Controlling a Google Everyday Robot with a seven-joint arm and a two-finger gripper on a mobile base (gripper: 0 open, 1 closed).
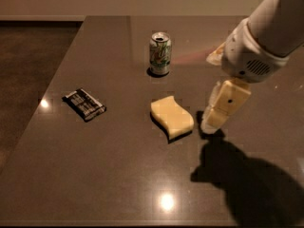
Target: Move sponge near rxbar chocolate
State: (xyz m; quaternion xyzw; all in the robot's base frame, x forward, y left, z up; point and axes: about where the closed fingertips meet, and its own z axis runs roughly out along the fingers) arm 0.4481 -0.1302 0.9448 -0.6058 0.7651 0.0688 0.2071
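The pale yellow sponge [172,116] with wavy edges lies flat near the middle of the dark table [118,175]. The rxbar chocolate [84,104], a dark wrapper with white lettering, lies flat to the sponge's left, well apart from it. My gripper [211,122] hangs from the white arm at the right. Its cream-coloured tip is well above the table just right of the sponge, and holds nothing.
A green-and-silver soda can [160,53] stands upright behind the sponge. The table's left edge [52,84] drops to a dark floor. The arm's shadow [247,184] falls on the table at the front right.
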